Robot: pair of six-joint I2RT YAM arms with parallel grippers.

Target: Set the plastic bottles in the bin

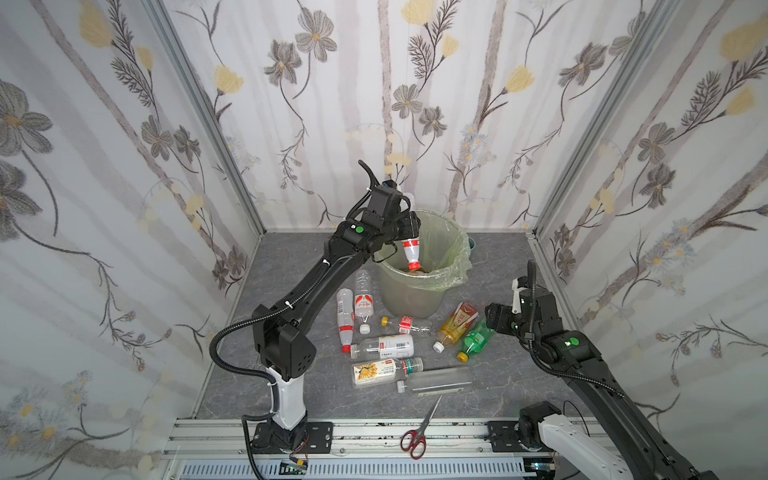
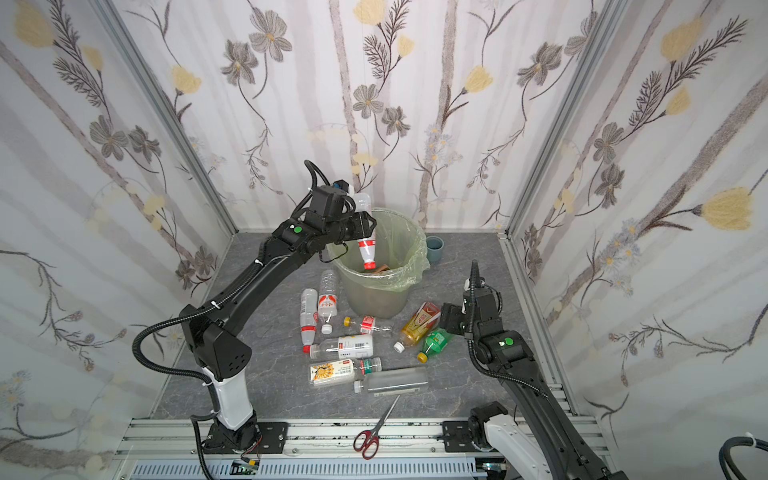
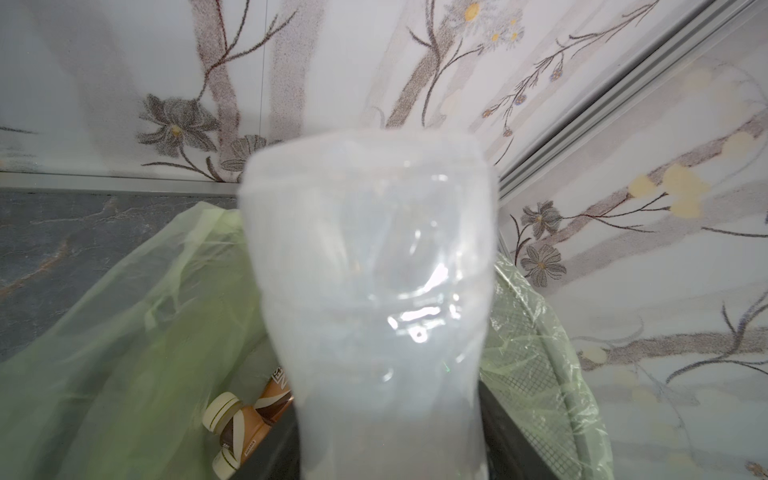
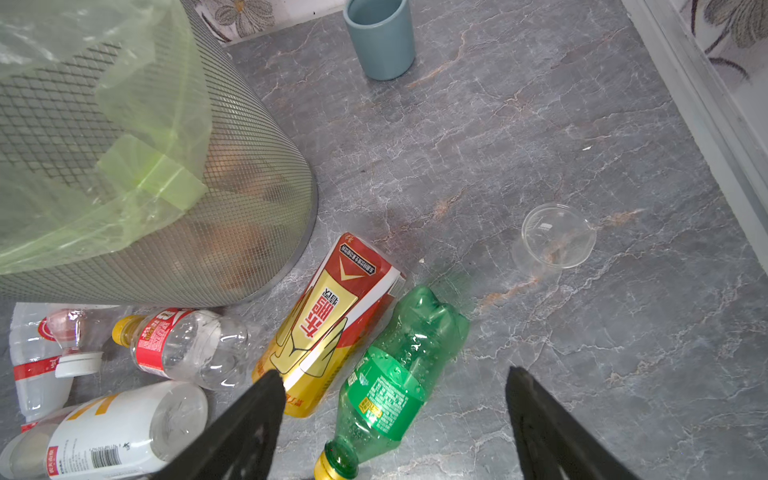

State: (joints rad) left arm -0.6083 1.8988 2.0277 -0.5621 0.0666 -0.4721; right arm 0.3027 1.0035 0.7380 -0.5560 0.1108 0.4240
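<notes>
My left gripper [image 1: 409,230] [image 2: 365,232] is shut on a clear bottle [image 1: 411,247] [image 3: 374,291] with a red-white label. The bottle hangs cap down over the open bin [image 1: 415,295] [image 2: 374,293], which is lined with a pale green bag [image 3: 124,332]. Brown-labelled bottles [image 3: 241,419] lie inside the bin. My right gripper [image 1: 494,318] [image 4: 395,376] is open just above a green bottle [image 1: 478,338] [image 4: 399,365], which lies next to an amber bottle [image 1: 455,324] [image 4: 328,324]. Several more bottles [image 1: 382,347] lie on the floor in front of the bin.
Red-handled scissors [image 1: 417,432] lie at the front edge by the rail. A blue-grey cup [image 2: 434,248] [image 4: 380,39] stands behind the bin, to its right. A clear plastic lid [image 4: 557,237] lies on the floor near the right wall. Flowered walls close three sides.
</notes>
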